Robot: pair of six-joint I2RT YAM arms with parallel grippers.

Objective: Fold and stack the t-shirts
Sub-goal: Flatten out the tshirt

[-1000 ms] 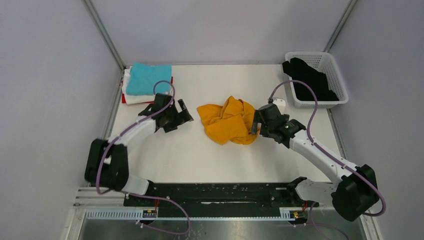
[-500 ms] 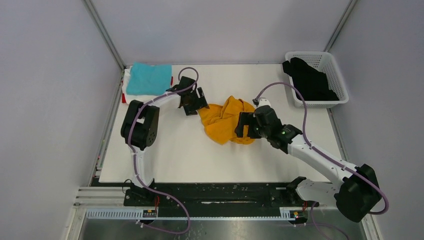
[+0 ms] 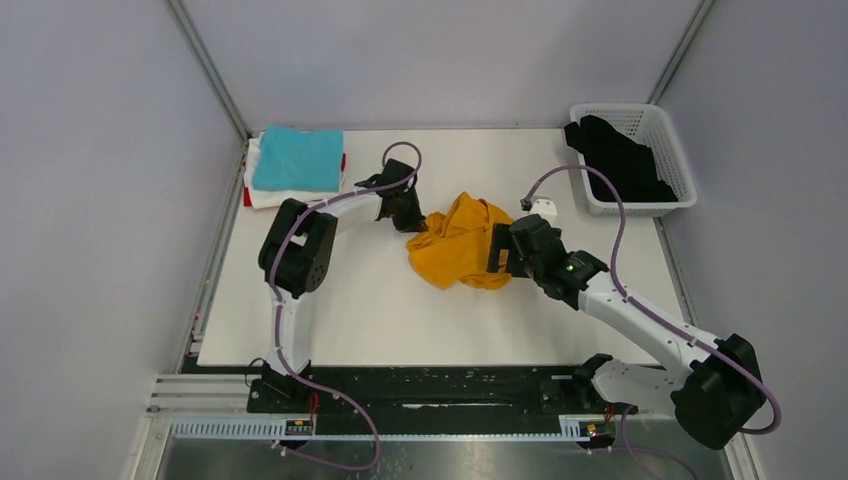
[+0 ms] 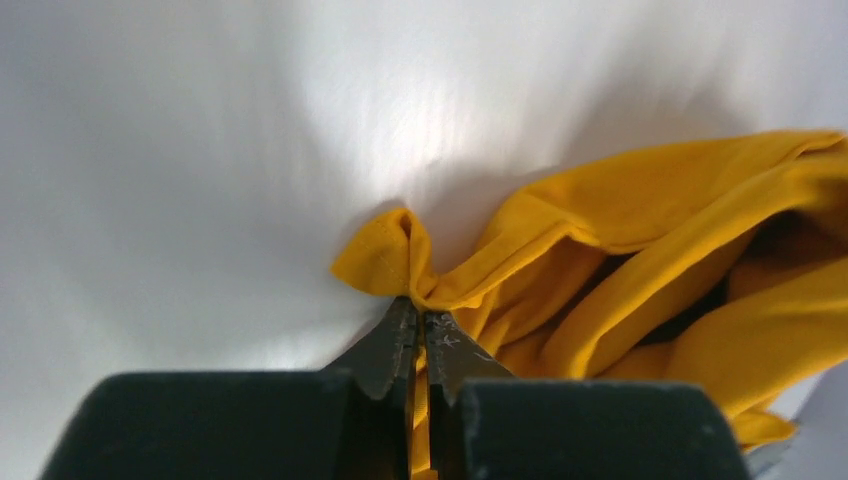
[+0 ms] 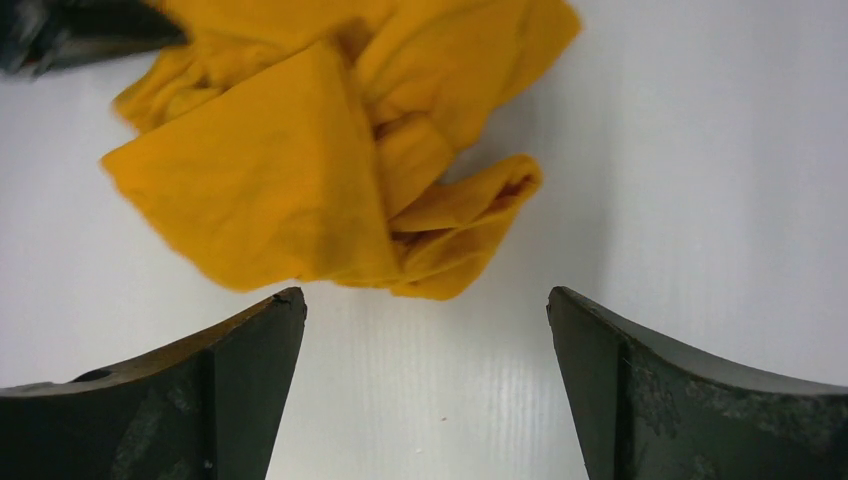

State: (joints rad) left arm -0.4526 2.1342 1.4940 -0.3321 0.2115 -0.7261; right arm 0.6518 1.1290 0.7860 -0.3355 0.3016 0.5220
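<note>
We find the mustard-orange t-shirt [image 3: 458, 242] crumpled near the middle of the worktop [image 3: 350, 310], unfolded and with no clear long axis. Its far-left edge is gathered into a small tuft, and the left pincer [image 4: 420, 325] is clamped tight on that tuft, with the bulk of the cloth lying to its right. The right pincer [image 5: 425, 310] stands wide, holding nothing, just beside the shirt's right side, with a loose lobe directly ahead of it. We judge the right arm better placed to take the opposite edge. The folded stack [image 3: 297, 160] rests at the far left corner.
</note>
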